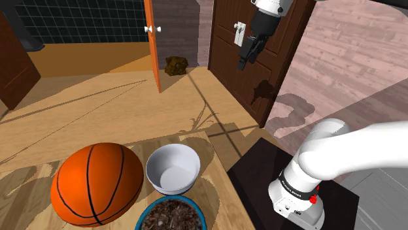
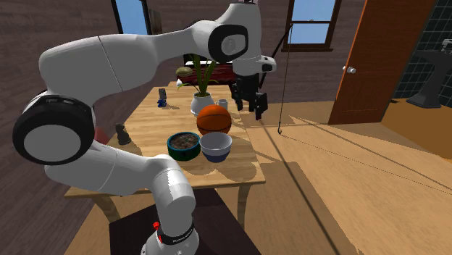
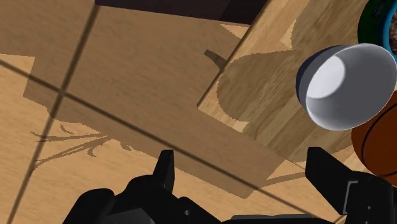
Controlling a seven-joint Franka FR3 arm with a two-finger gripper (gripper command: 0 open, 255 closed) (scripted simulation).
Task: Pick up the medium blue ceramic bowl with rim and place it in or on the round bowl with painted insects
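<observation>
A bowl with a blue outside and a white inside [image 1: 172, 168] [image 2: 216, 146] [image 3: 347, 86] stands upright near the edge of the wooden table [image 1: 216, 189] [image 2: 152, 123] [image 3: 273, 83]. Touching or nearly touching it is a round teal-rimmed bowl [image 1: 170, 214] [image 2: 183, 143] [image 3: 375, 19] with a mottled brown inside. My black gripper [image 1: 246, 60] [image 2: 247, 111] [image 3: 245, 172] hangs high in the air, off the table's edge and over the floor, well away from both bowls. Its fingers stand apart with nothing between them.
An orange basketball [image 1: 97, 183] [image 2: 214, 119] [image 3: 378, 143] sits against the two bowls. A potted plant [image 2: 201, 101] and small figures [image 2: 164, 98] stand further along the table. A brown door [image 1: 261, 65] and an orange door [image 1: 152, 46] rise behind the gripper. The dark stand [image 1: 261, 170] adjoins the table.
</observation>
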